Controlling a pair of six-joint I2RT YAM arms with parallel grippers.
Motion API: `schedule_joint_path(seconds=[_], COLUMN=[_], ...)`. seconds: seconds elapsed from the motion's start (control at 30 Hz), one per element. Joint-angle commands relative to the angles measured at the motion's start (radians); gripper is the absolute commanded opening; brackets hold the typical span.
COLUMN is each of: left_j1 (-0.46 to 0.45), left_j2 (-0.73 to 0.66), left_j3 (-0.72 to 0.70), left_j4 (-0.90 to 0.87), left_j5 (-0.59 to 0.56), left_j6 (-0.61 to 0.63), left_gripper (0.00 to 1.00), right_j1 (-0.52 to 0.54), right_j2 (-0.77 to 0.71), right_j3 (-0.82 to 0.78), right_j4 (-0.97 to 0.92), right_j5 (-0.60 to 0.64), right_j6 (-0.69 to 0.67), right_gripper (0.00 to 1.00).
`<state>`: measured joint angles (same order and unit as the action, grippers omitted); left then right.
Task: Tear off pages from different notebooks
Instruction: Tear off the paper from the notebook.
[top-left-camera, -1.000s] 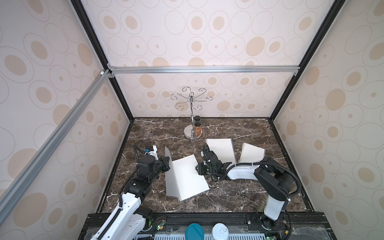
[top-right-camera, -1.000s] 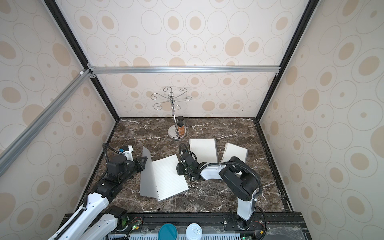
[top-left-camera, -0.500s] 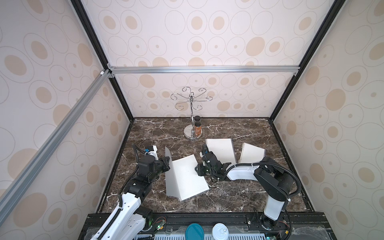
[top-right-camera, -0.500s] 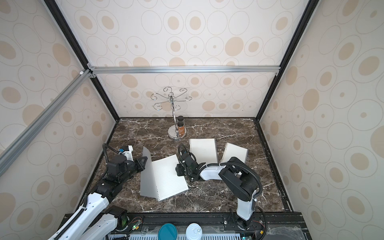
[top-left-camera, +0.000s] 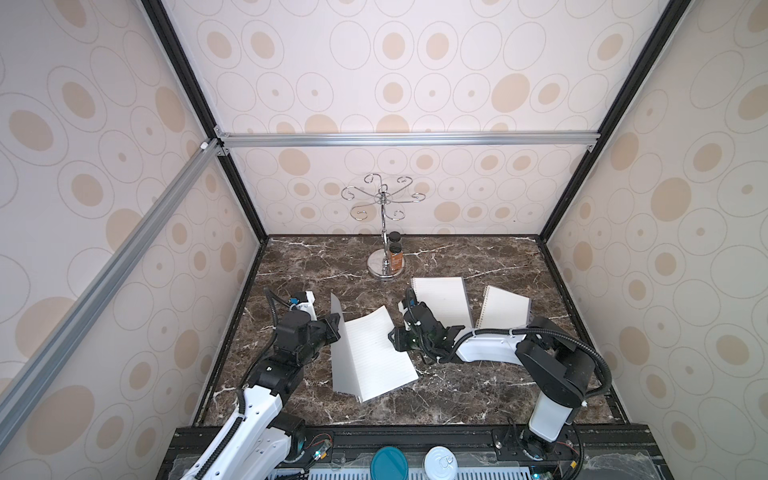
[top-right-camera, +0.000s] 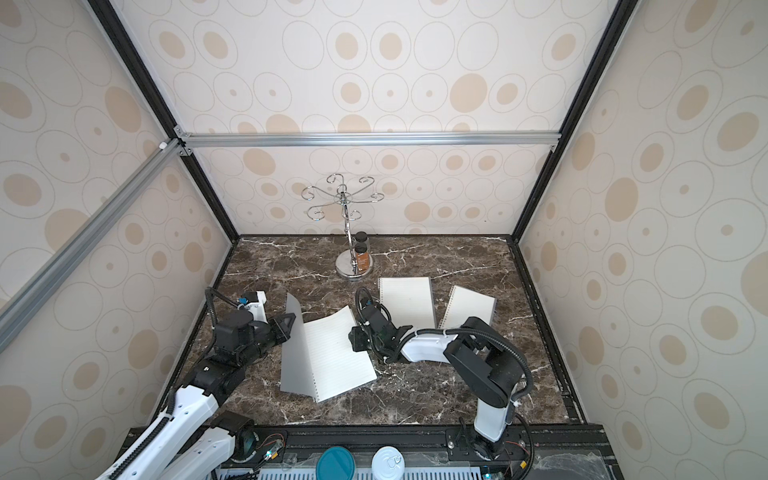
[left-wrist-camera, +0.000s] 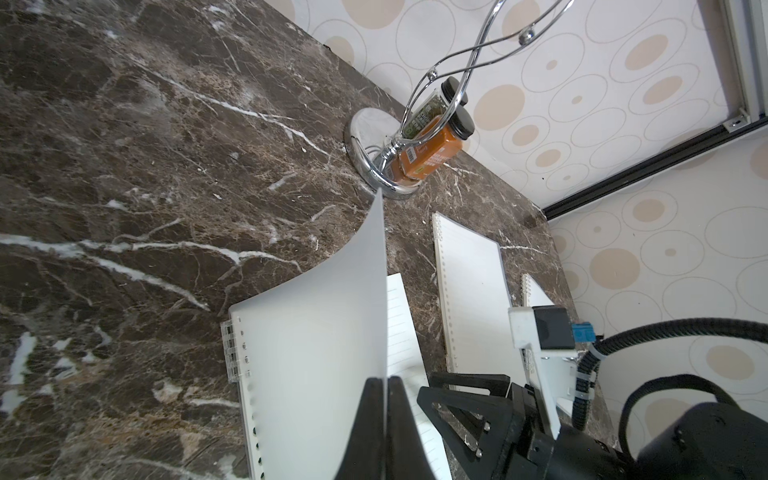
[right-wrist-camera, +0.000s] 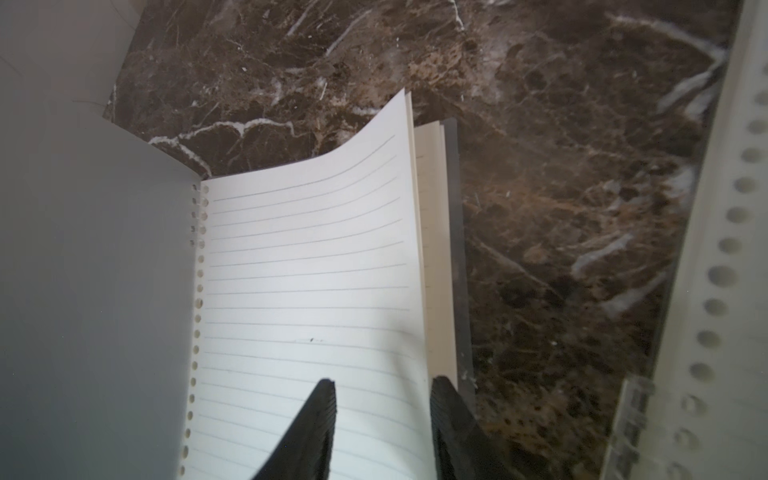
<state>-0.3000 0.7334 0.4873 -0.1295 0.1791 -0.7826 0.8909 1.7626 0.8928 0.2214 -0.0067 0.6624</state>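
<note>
- An open notebook (top-left-camera: 374, 357) is lying on the dark marbled worktop (top-left-camera: 478, 395), between the two arms and nearest their bases.
- The left tool (left-wrist-camera: 385, 380) is pinching the free edge of the notebook's translucent grey cover (left-wrist-camera: 316, 332). Its fingers are pressed together on the cover, holding it raised and curved above the worktop.
- The right tool (right-wrist-camera: 382, 380) is sitting over the lined top page (right-wrist-camera: 307, 270) with its fingers spread. One finger is lying over the page, and the other is standing just beside the page's curling free edge.
- Farther back, on the right arm's side, a second notebook (top-left-camera: 442, 301) and a third notebook (top-left-camera: 505, 311) are lying flat near each other.
- At the back, a chrome hook stand (top-left-camera: 384, 266) is standing upright, with an orange spice jar (top-left-camera: 395, 258) and a dark-capped jar (top-left-camera: 394, 237) standing at its base.
</note>
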Motion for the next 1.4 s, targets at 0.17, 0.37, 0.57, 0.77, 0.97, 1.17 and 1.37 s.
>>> schedule_joint_path(seconds=[0.17, 0.37, 0.57, 0.77, 0.97, 1.17, 1.37], left_j1=[-0.002, -0.002, -0.002, -0.001, -0.002, -0.002, -0.002], left_j2=[-0.019, -0.023, -0.027, -0.032, -0.033, -0.034, -0.034], left_j3=[-0.006, -0.007, -0.01, -0.009, -0.009, -0.011, -0.015], left_j4=[0.021, 0.021, 0.022, 0.018, 0.019, 0.022, 0.025], left_j5=[0.017, 0.016, 0.02, 0.02, 0.019, 0.019, 0.023], left_j6=[-0.021, -0.024, -0.029, -0.028, -0.03, -0.033, -0.037], left_gripper=[0.0, 0.0, 0.0, 0.0, 0.0, 0.0, 0.0], right_j1=[0.018, 0.017, 0.01, 0.008, 0.013, 0.04, 0.045], right_j2=[-0.025, -0.026, 0.017, 0.024, -0.043, -0.102, -0.096], right_j3=[-0.016, -0.036, -0.014, -0.005, -0.005, -0.004, 0.004], right_j4=[0.036, 0.107, 0.079, 0.073, 0.02, -0.01, -0.005], right_j5=[-0.03, -0.094, -0.092, -0.098, -0.046, -0.013, -0.023], right_j6=[0.003, 0.032, 0.061, 0.062, 0.023, -0.012, -0.014], right_gripper=[0.4, 0.4, 0.39, 0.38, 0.37, 0.37, 0.37])
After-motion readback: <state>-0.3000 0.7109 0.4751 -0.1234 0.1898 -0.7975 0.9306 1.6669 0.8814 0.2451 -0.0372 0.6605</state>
